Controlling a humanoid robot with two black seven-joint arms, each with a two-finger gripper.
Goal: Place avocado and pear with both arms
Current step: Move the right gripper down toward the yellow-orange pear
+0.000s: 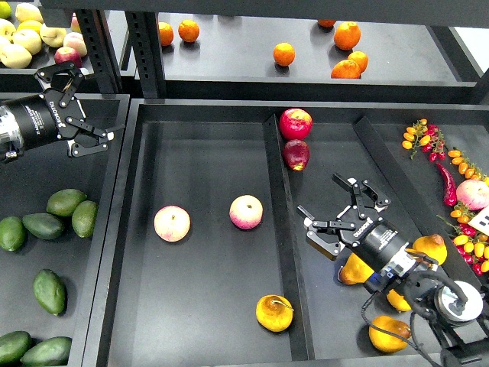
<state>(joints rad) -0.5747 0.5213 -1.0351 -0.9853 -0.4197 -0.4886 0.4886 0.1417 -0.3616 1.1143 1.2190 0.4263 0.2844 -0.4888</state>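
In the middle tray (130, 229), the pear (274, 313) lay at seven o'clock from the empty, spread right gripper (334, 208); the left gripper (82, 107) also gaped empty.

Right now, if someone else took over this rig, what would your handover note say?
Left gripper: open, empty, held above the left tray near the shelf post.
Right gripper: open, empty, over the right compartment.
Pear: lies in the middle tray near its front right corner, stem visible, not held.
Avocado: dark one lying in the left tray among other green avocados, not held.
Two pink-and-yellow apples also lie in the middle tray.
Done: nothing gripped yet.
Left: pick up both fruits and place them; the target spot is not evident.
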